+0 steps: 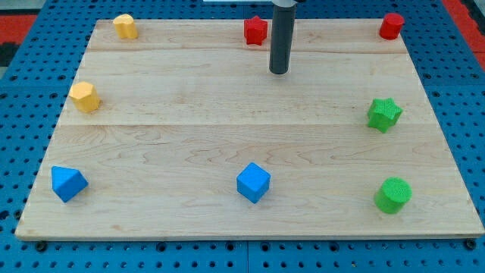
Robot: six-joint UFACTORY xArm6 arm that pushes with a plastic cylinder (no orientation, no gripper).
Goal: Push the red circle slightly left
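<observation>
The red circle [391,26] stands at the top right corner of the wooden board [189,129]. My tip [280,72] is near the top middle of the board, far to the left of the red circle and a little lower. A red star [256,30] sits just up and left of my tip, apart from it.
A yellow block [125,26] is at the top left, a yellow hexagon [85,97] at the left edge. A blue block [68,183] is at the bottom left, a blue cube [253,183] at bottom middle. A green star [384,114] and green circle [393,195] are at the right.
</observation>
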